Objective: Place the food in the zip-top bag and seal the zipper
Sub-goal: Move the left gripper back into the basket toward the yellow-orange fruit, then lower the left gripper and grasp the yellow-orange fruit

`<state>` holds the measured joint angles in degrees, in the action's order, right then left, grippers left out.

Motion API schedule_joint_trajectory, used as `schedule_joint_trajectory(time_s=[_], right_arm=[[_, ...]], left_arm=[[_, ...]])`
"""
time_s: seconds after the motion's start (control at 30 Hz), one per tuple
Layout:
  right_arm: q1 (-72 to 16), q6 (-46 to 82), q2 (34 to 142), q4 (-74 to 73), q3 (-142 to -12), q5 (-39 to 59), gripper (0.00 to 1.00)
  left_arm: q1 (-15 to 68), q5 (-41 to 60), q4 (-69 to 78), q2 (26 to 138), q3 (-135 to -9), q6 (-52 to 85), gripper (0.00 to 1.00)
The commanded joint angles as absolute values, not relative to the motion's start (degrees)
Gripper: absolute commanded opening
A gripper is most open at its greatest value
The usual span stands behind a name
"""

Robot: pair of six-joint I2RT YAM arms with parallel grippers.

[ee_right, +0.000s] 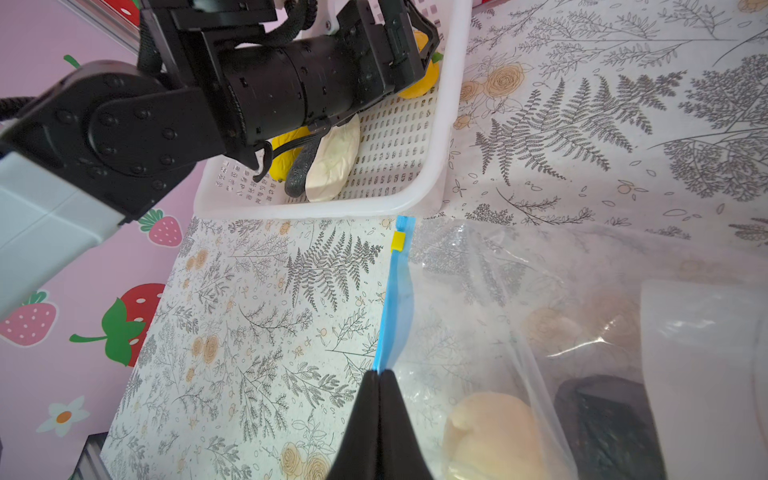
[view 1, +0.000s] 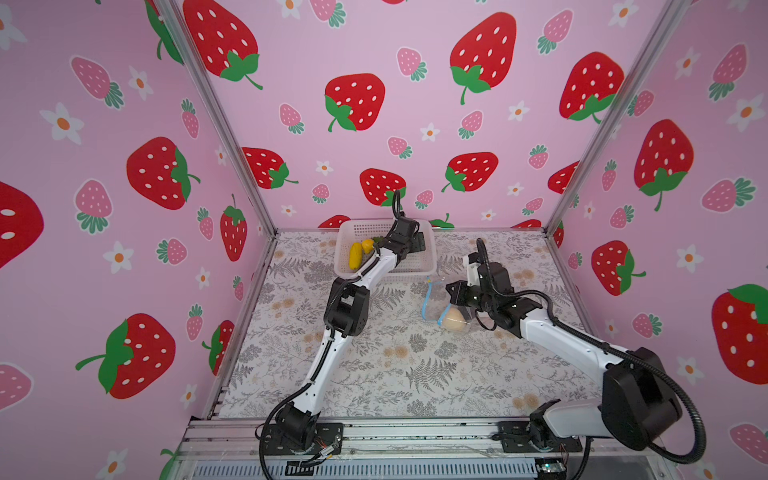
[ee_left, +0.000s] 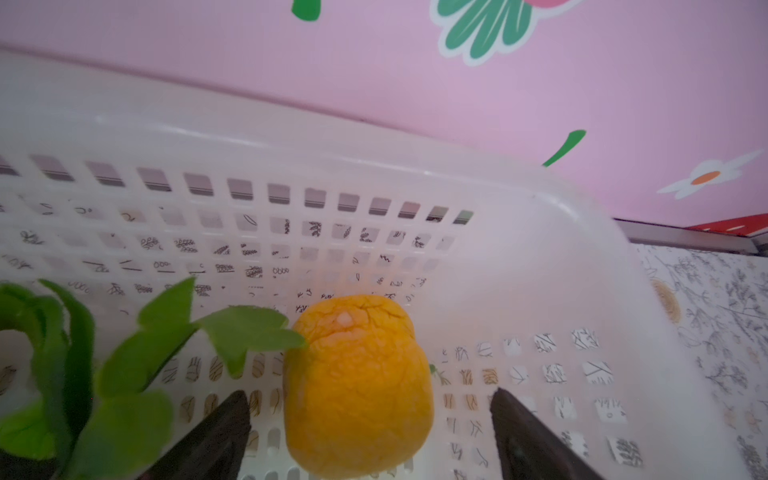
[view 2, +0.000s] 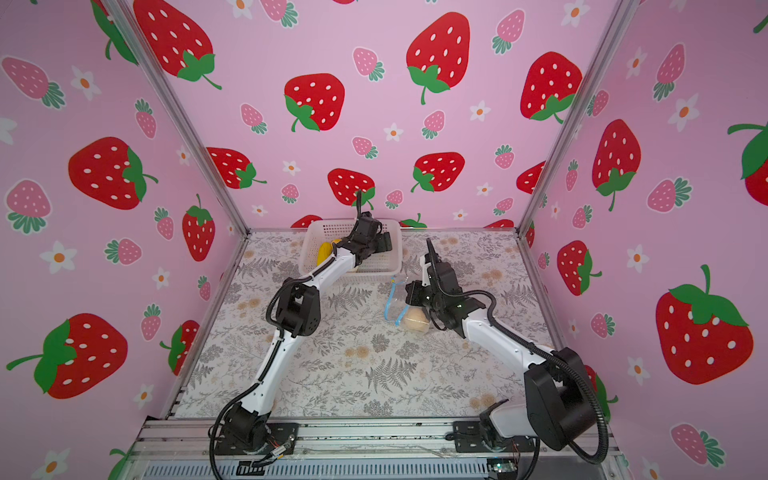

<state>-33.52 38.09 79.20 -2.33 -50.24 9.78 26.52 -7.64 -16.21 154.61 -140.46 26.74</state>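
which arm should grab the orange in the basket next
Left: the left gripper, jaws open, straddles the orange in the basket. The right gripper is shut on the zipper, busy holding the zip-top bag.

Pink walls (view 1: 374,50) printed with strawberries and white flowers meet at metal corner posts (view 1: 218,116) around a table (view 1: 395,374) covered in pale cloth with grey ferns and tan blossoms, a metal rail (view 1: 415,432) along its near edge.

My right gripper (ee_right: 379,372) pinches the clear bag's (ee_right: 519,291) blue zipper (ee_right: 395,316); beige ball (ee_right: 490,432), dark piece (ee_right: 602,424) inside; orange (ee_left: 357,382) in basket (ee_left: 540,249).
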Motion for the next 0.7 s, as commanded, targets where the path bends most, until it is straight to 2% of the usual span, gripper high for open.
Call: schedule_joint_trajectory(time_s=[0.0,0.13,0.67], right_arm=[[-32.89,37.62,80.07,-3.77,-52.29,10.72,0.06],[-32.70,37.64,80.31,-3.78,-52.47,10.90,0.06],[-32.08,37.97,80.55,-4.03,-52.12,11.79,0.06]], left_arm=[[26.63,-10.08,-13.06,155.98,-142.65,26.30,0.92],[26.64,-10.33,-11.63,157.29,-143.53,26.63,0.91],[26.67,-11.30,-10.15,156.52,-142.47,26.28,0.68]])
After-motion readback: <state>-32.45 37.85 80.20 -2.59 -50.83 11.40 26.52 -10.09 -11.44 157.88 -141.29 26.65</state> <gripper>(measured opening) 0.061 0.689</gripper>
